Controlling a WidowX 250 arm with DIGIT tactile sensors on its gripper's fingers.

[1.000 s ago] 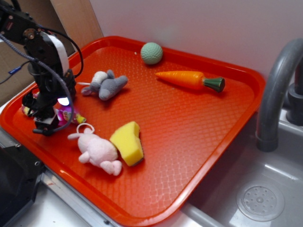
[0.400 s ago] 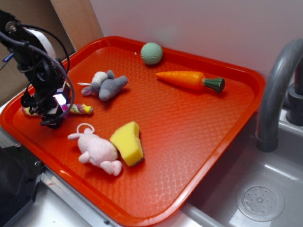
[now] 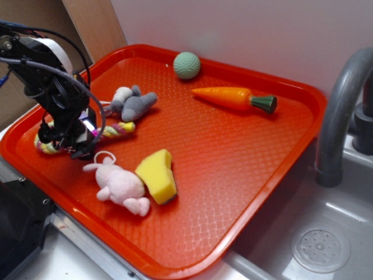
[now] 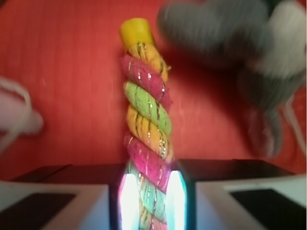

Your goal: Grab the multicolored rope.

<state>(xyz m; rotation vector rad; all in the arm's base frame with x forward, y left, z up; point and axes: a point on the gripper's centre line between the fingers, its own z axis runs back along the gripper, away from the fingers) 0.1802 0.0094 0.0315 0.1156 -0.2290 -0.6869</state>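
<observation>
You find no legible text, label, brand, number or sign on any surface in either view.

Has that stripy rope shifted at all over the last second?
Yes. The multicolored rope now reaches further right, its free end near the grey plush mouse, which stayed put. Earlier it lay mostly hidden under the arm. The gripper is shut on it.
</observation>
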